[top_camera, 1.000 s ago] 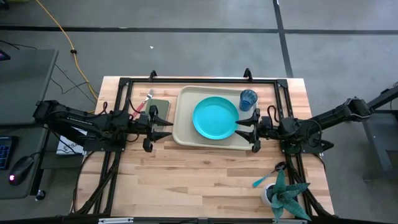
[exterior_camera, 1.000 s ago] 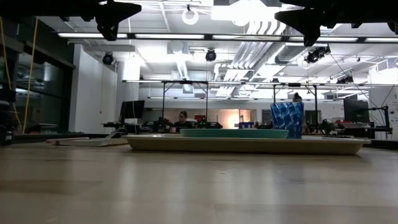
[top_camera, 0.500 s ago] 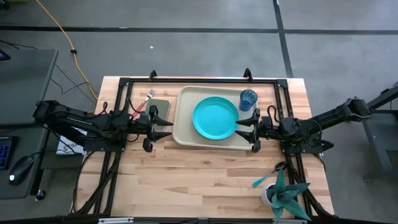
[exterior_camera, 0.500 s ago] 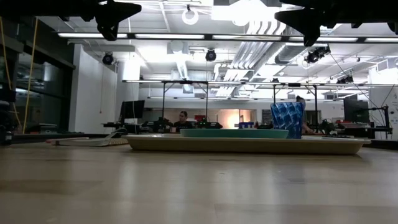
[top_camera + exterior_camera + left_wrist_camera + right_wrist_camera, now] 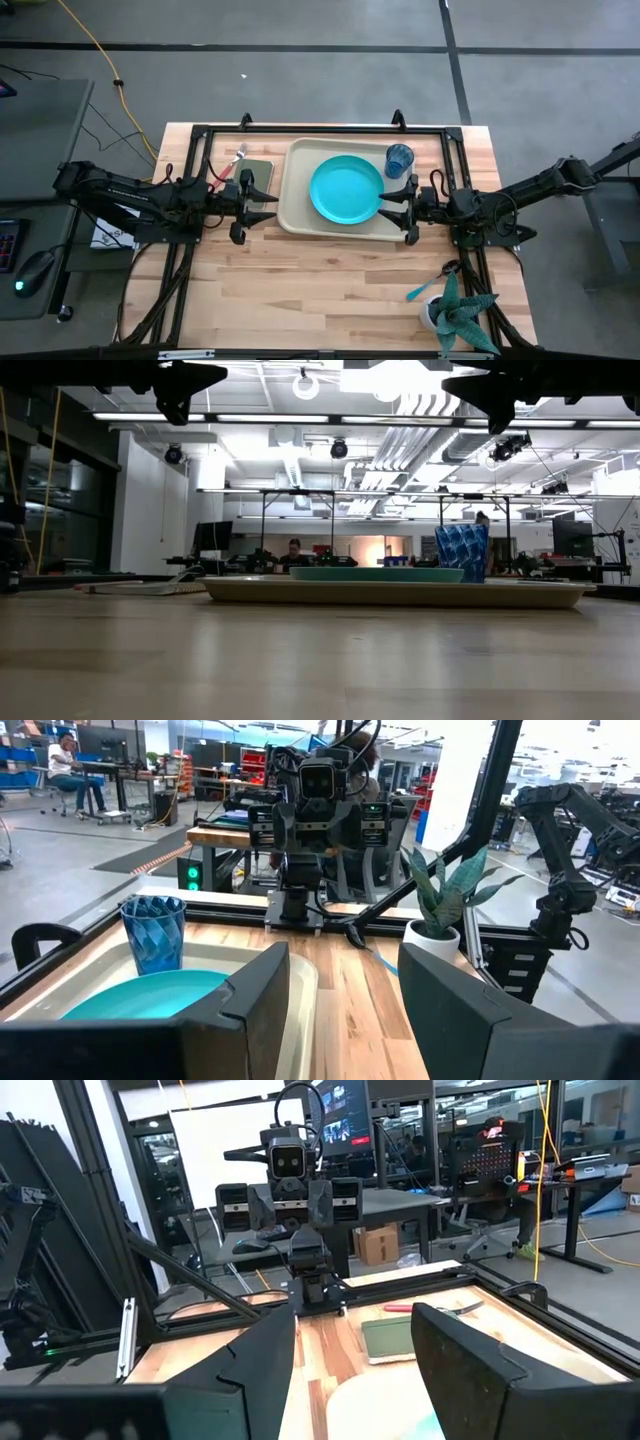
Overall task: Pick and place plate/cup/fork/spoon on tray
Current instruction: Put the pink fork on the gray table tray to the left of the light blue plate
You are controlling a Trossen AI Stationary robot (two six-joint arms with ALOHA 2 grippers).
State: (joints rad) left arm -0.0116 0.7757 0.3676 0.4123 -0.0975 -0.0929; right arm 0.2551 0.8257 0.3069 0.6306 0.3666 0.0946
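Nearest the table's front edge, at 5 o'clock: spoon point(image 5: 424, 289), beside a potted plant point(image 5: 458, 318). At mid-table, left gripper point(image 5: 243, 204) at 9 o'clock and right gripper point(image 5: 409, 210) at 3 o'clock of the tray point(image 5: 293, 205), jaws apart, holding nothing. On the tray: plate point(image 5: 346, 189), with cup point(image 5: 399, 159) at its 2 o'clock. Farther off at 10 o'clock, fork point(image 5: 231, 166) by a green pad point(image 5: 260, 171). No legible writing.
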